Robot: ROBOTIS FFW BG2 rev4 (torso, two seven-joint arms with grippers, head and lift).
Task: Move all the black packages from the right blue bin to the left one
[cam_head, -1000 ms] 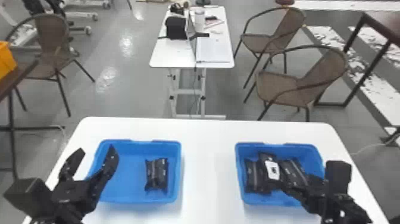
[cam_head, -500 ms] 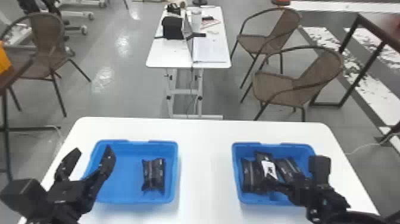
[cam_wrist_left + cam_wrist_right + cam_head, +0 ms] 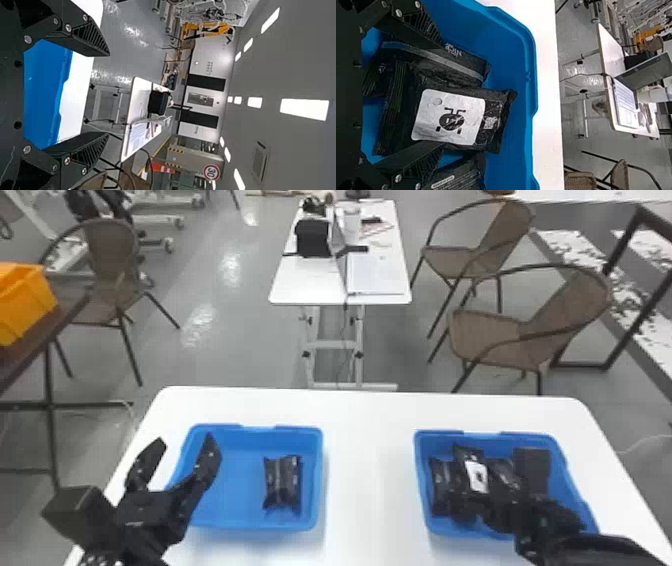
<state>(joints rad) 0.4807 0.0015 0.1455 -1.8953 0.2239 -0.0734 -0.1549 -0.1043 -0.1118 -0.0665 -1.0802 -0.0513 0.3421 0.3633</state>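
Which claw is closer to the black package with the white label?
Right. The right claw is open at the white-labelled package in the right bin; the left claw is far off, at the left bin.

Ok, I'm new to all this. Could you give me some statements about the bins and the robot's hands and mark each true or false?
1. The left blue bin holds one black package. True.
2. The white-labelled package lies in the left blue bin. False: the white-labelled package is in the right blue bin.
3. The left gripper has its fingers spread apart. True.
4. The right gripper is shut. False: the right gripper is open.
5. The orange bin stands at the robot's left. True.
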